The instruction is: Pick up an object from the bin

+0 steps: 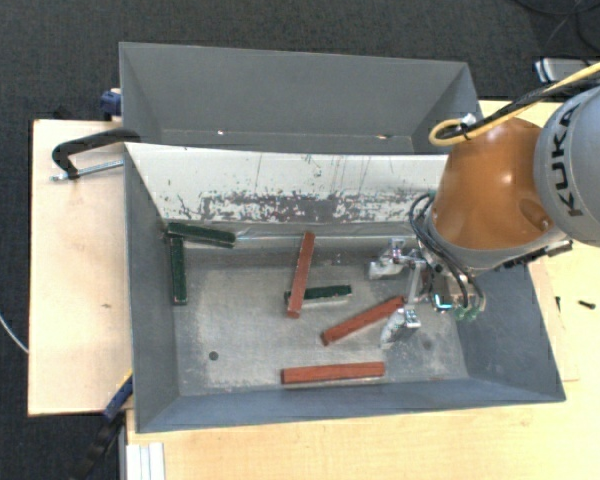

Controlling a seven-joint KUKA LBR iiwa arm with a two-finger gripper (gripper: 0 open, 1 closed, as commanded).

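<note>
My gripper hangs low at the right side of the bin, its two fingers spread wide and open. One fingertip is toward the back wall, the other toward the front. A slanted red-brown bar lies on the floor with its upper right end reaching into the gap between the fingers, close to the front one. Whether the bar touches a finger I cannot tell. Left of it, a second red-brown bar stands nearly upright in the view, with a short dark green bar beside its lower end.
A third red-brown bar lies flat along the front wall. Two dark green bars form a corner at the far left. The arm's orange cover looms over the bin's right wall. Bare floor spreads at the front left.
</note>
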